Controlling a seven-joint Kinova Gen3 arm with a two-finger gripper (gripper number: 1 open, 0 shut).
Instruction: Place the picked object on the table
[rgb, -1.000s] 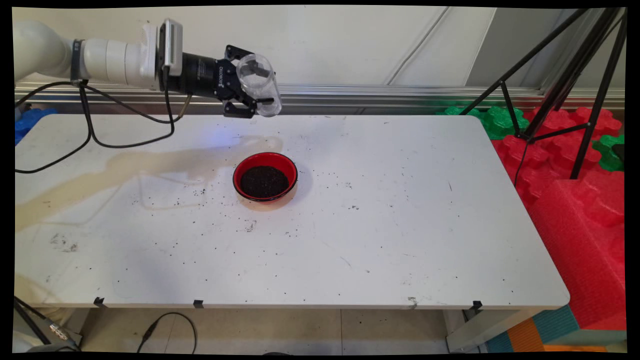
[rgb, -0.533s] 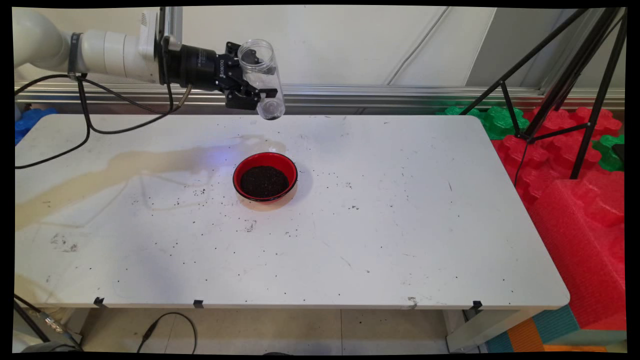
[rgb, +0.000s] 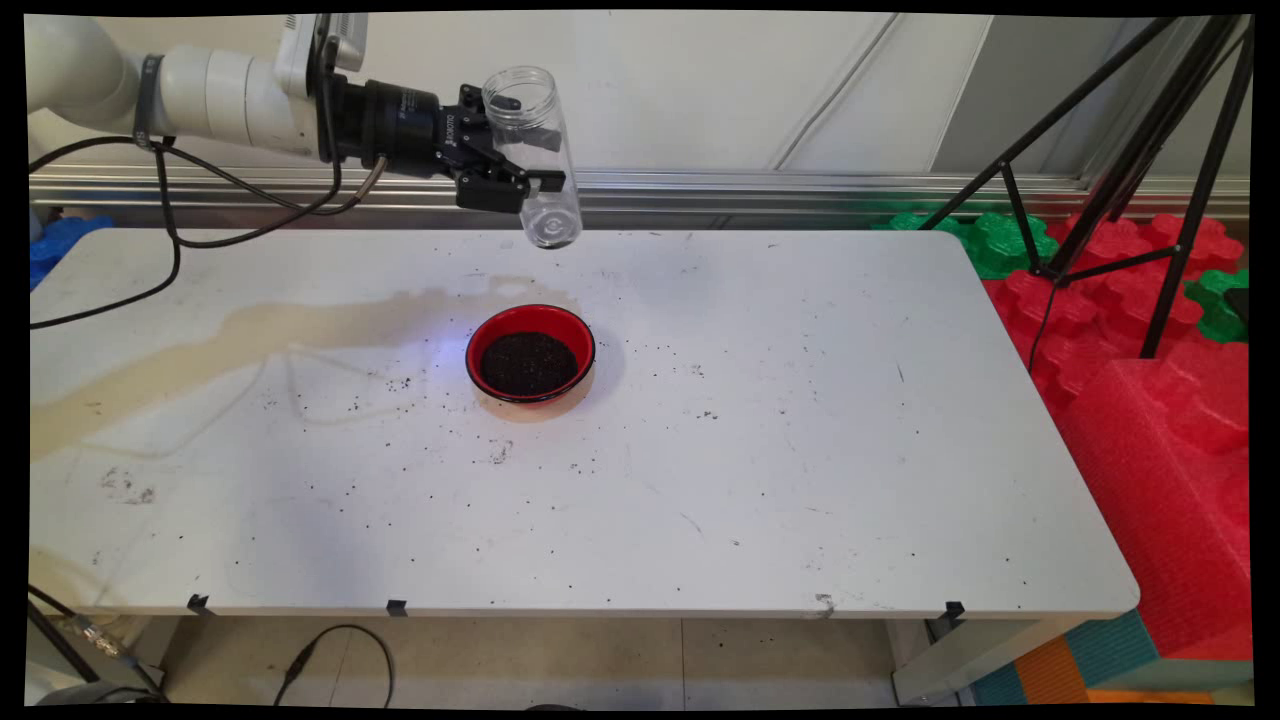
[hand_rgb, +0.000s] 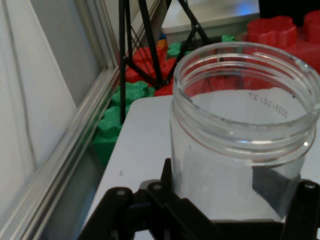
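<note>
Pincer (rgb: 525, 170): we see it grasping an empty jar (rgb: 535, 150), nearly upright.
Bowl (rgb: 530, 353): dark grains, on surface (rgb: 800, 450).

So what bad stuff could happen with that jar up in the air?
The clear jar is held high above the table by the tool; if the grip slips, it could fall and bounce off. It hangs just behind the red bowl of dark grains, so a drop might knock the bowl and add to the grains already scattered around it.

faint mirrored digits on clear jar (hand_rgb: 245, 145)
</note>
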